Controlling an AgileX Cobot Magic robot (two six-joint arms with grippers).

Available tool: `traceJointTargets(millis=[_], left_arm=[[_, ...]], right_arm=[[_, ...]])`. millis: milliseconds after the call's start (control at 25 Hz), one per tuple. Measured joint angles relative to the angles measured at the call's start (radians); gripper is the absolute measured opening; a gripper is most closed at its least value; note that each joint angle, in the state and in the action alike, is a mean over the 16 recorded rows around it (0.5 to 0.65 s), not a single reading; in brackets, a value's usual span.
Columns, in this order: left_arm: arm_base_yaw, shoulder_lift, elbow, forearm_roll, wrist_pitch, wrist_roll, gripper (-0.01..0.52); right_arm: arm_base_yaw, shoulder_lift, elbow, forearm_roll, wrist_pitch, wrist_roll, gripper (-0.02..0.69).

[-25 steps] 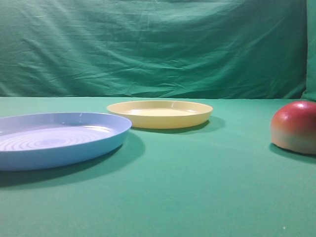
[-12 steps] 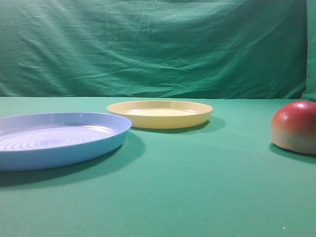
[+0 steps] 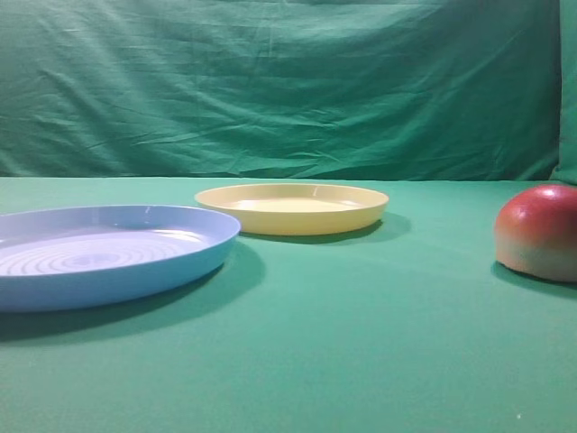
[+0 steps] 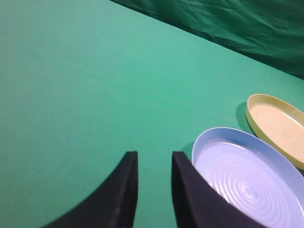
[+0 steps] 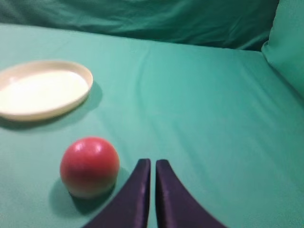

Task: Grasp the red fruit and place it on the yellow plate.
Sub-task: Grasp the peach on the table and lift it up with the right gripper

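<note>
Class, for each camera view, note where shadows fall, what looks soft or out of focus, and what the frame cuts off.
Exterior high view: the blue plate casts a shadow rightward and the red fruit is cropped by the right edge. Right wrist view: slightly soft; the yellow plate looks washed out. Left wrist view: the left gripper is dark and featureless.

Glossy smooth red fruit, smooth plastic yellow plate, ringed blue plate, matt wrinkled green cloth
</note>
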Motion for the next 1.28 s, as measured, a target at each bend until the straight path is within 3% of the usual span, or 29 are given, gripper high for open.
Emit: traceJointTargets(millis=[280,600,1280], left_arm=[[0.000,0.000,0.000,0.000,0.000,0.000,0.157],[0.000,0.000,0.000,0.000,0.000,0.000,0.157],[0.000,0.000,0.000,0.000,0.000,0.000,0.157]], right_arm=[[0.000,0.039,-0.091,0.099,0.006,-0.009,0.000],[0.000,0.234,-0.250,0.115,0.164,-0.050,0.000],[0.000,0.762,-0.463,0.185,0.437,-0.307,0.000]])
